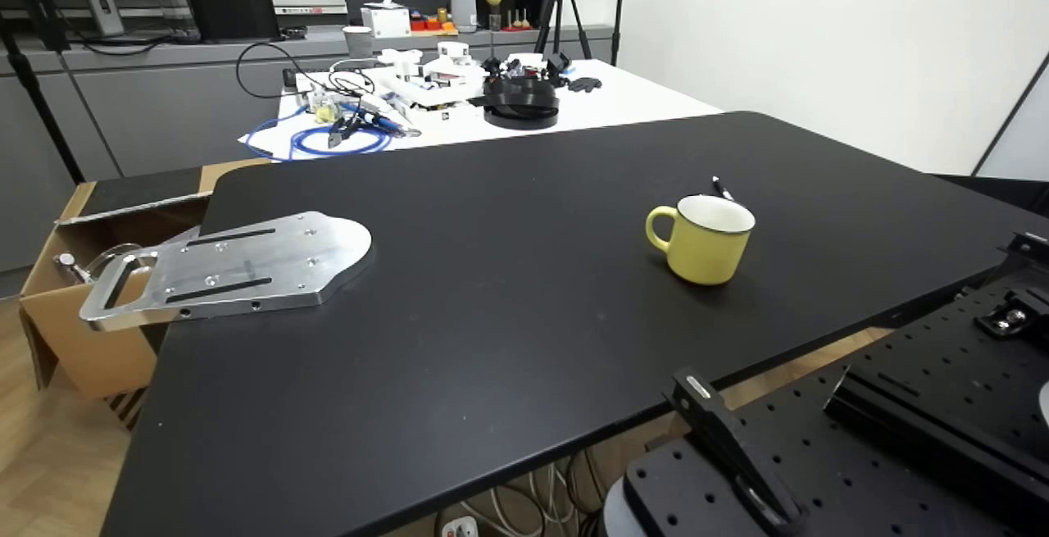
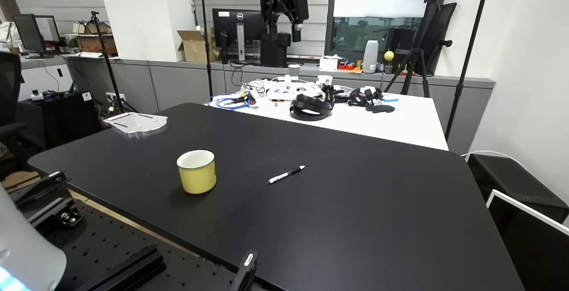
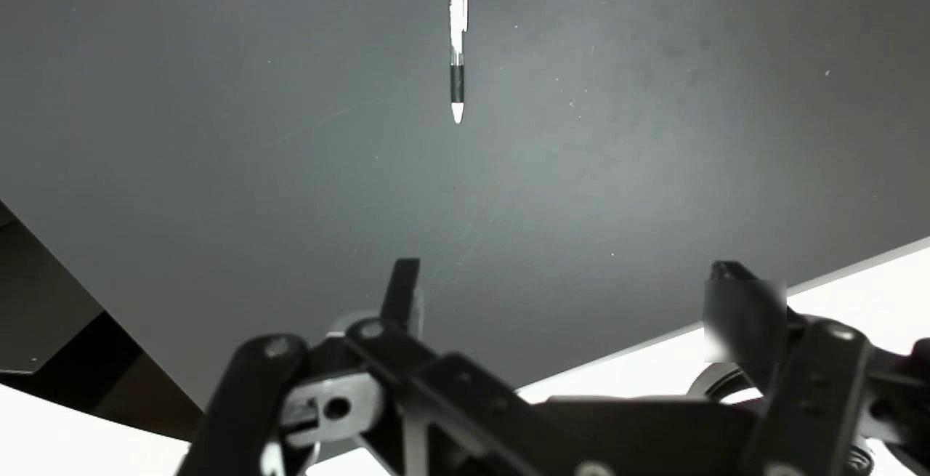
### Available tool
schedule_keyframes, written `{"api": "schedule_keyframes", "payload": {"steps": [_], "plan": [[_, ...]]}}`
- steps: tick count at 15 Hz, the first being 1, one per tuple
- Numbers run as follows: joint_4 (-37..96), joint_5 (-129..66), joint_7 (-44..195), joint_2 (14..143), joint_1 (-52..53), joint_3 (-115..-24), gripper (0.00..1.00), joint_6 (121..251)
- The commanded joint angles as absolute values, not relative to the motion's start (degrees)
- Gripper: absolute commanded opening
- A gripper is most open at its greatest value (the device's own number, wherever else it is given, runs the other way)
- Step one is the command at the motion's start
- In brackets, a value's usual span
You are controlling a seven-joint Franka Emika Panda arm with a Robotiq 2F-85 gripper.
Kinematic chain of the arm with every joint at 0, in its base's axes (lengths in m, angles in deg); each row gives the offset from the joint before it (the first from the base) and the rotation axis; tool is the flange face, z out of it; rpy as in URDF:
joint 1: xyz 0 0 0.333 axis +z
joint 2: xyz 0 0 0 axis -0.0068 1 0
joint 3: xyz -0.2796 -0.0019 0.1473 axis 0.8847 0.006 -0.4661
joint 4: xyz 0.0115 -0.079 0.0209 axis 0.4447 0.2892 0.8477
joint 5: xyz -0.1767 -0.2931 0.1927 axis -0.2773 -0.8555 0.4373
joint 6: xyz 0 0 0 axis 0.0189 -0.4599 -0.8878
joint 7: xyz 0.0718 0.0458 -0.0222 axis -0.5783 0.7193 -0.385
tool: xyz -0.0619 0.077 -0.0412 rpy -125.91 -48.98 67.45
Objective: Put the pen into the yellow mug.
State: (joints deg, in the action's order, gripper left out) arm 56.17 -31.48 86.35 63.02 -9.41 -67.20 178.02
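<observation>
- Tool [image 3: 565, 267] released, spread wide, nothing in it, well above table [image 2: 355, 220].
- Pen [image 3: 457, 43] flat on table, apart from upright mug [image 2: 197, 173].
- Likely step: reach pen. Best center over it, descend straight, pinch across barrel near one end, leaving the other for mug.
</observation>
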Motion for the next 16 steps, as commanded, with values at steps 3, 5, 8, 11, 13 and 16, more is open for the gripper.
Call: {"api": "schedule_keyframes", "payload": {"steps": [3,5,8,11,13,16], "plan": [[48.4,-27.5,86.1,74.2,-8.8,-66.4,1.0,181.3],[47.3,-26.6,85.6,77.2,-8.8,-66.4,1.0,183.1],[45.9,-26.0,85.0,81.2,-9.0,-66.2,1.0,185.1],[44.1,-25.3,83.9,85.2,-9.2,-66.0,1.0,186.3],[43.0,-25.0,83.3,87.5,-9.3,-66.0,1.0,186.5],[42.0,-24.6,82.2,90.3,-9.4,-66.2,1.0,187.8]]}}
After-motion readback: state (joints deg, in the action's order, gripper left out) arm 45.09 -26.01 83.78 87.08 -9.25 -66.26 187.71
